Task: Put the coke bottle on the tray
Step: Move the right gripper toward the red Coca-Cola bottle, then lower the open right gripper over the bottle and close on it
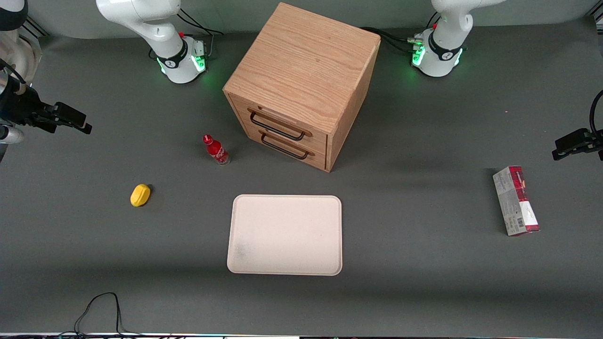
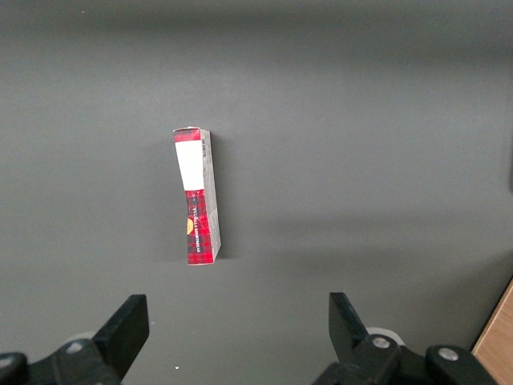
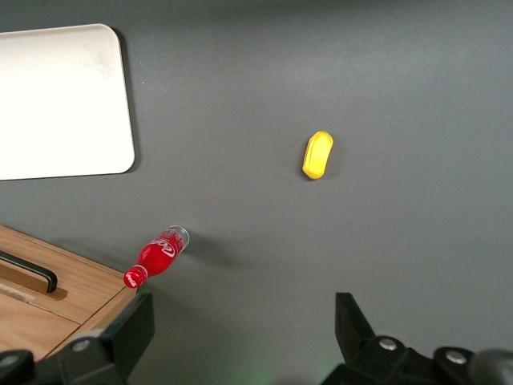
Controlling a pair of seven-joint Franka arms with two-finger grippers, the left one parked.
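**Waiting high above an untouched bottle**

Hovering well above the table toward the working arm's end, the gripper (image 3: 240, 337) has its fingers spread wide and holds nothing — the task is not yet begun. The coke bottle (image 1: 216, 149) stands upright on the grey table (image 1: 424, 282), just in front of the wooden cabinet (image 1: 301, 80) and beside its drawer fronts, farther from the front camera than the tray (image 1: 330, 235). The tray lies bare, near the bottle but apart from it. A yellow lemon-shaped lump (image 1: 140, 195) sits toward the working arm's end, well clear of both.

Small and slim, the bottle is probably light and stiff, yet smooth-sided and easy to tip. The labelled body, below the red cap, looks like the safest place to close on — low enough to keep it steady.
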